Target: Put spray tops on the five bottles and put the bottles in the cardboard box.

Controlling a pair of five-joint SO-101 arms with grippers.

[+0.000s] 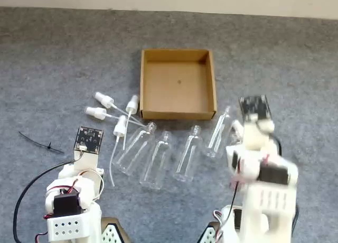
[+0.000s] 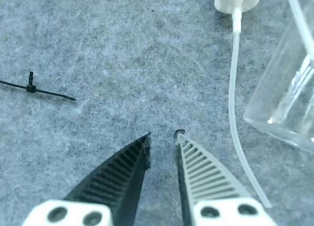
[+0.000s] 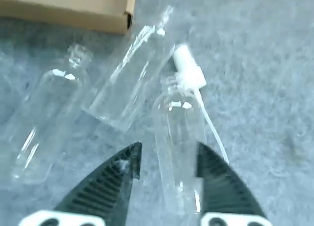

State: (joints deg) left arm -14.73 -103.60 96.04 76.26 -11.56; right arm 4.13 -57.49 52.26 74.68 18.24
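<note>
The cardboard box (image 1: 178, 84) sits open at the back middle of the grey mat. Four loose spray tops (image 1: 104, 100) (image 1: 96, 112) (image 1: 132, 103) lie left of it. In front lies a row of clear bottles (image 1: 134, 148) (image 1: 158, 158) (image 1: 189, 152). My left gripper (image 2: 163, 137) hovers open over bare mat, with a spray top (image 2: 237, 0) and its long tube beyond it, beside a bottle's base (image 2: 289, 98). My right gripper (image 3: 169, 157) is open and straddles a lying bottle (image 3: 179, 132). Another spray top (image 3: 189, 71) rests at that bottle's neck, its tube outside.
A black cable tie (image 2: 34, 88) lies on the mat left of the left arm (image 1: 74, 190). Two more bottles (image 3: 127, 83) (image 3: 44, 118) lie between the right gripper and the box corner (image 3: 73, 10). The right arm (image 1: 259, 164) stands at the front right.
</note>
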